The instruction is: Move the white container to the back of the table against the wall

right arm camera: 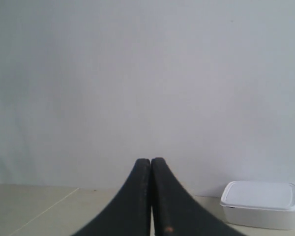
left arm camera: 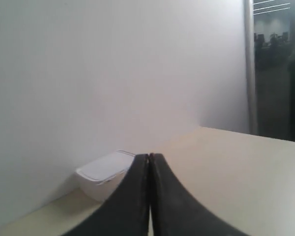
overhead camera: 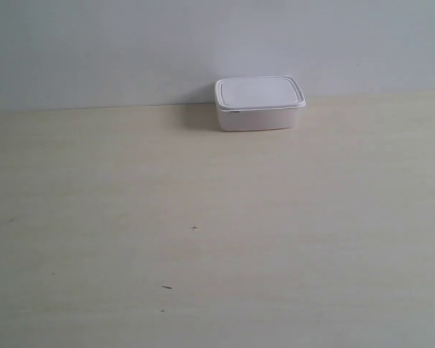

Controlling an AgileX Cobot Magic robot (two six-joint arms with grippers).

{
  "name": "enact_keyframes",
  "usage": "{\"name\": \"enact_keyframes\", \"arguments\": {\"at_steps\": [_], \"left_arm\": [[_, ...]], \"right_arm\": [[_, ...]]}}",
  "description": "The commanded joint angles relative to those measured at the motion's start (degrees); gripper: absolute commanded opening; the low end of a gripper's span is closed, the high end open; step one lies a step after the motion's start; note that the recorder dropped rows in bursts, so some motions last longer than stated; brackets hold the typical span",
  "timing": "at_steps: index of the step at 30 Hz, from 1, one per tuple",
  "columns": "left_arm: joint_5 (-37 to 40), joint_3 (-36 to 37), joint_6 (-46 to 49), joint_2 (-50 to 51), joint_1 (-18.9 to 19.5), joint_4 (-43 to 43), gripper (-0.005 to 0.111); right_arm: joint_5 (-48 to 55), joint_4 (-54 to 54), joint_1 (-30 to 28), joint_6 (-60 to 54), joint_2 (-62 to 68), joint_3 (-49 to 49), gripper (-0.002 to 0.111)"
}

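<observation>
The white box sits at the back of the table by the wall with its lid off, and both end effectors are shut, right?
Not quite: the exterior view shows the lid on the white box. The rest holds: it sits at the back of the table by the wall, and the left end effector and right end effector are shut.

Left tool (left arm camera: 149, 156) is showing two black, curved, tapering fingers (left arm camera: 132, 196). Right tool (right arm camera: 150, 160) is showing the same, bearing one small pale grey speck (right arm camera: 168, 229).

Bare table (overhead camera: 203, 217) lies before and beside the white container (overhead camera: 259, 104); the wall (overhead camera: 130, 43) stands close behind it.
</observation>
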Motion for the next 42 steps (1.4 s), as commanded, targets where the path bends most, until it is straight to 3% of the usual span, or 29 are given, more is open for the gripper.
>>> {"name": "enact_keyframes", "arguments": {"at_steps": [1,4,6,10,18,27,42], "left_arm": [[1.76,0.59,-0.23,-2.55,13.31,7.21,0.0],[3.52,0.59,-0.23,-4.84,22.03,16.82,0.0],[6.18,0.59,-0.23,-7.28,22.97,23.05,0.0],[8.48,1.3,-0.23,-9.48,23.78,22.93,0.0],[8.61,10.8,-0.23,-11.26,32.45,23.59,0.0],[8.84,12.6,-0.23,-11.26,32.7,23.59,0.0],[8.84,12.6,-0.23,-11.26,32.7,27.69,0.0]], "right_arm": [[1.37,-0.6,-7.91,-0.12,-1.49,2.23,0.0],[1.37,-0.6,-15.02,-0.12,-4.15,4.94,0.0],[1.48,-0.6,-18.89,-0.12,-6.58,7.17,0.0],[0.65,-0.6,-23.67,-0.12,-6.58,9.18,0.0],[0.66,-0.27,-25.74,-0.12,-6.58,12.73,0.0],[-6.11,-5.6,-25.74,-0.12,-6.58,21.07,0.0],[-6.24,-5.6,-25.74,-0.12,-6.58,26.04,0.0]]}}
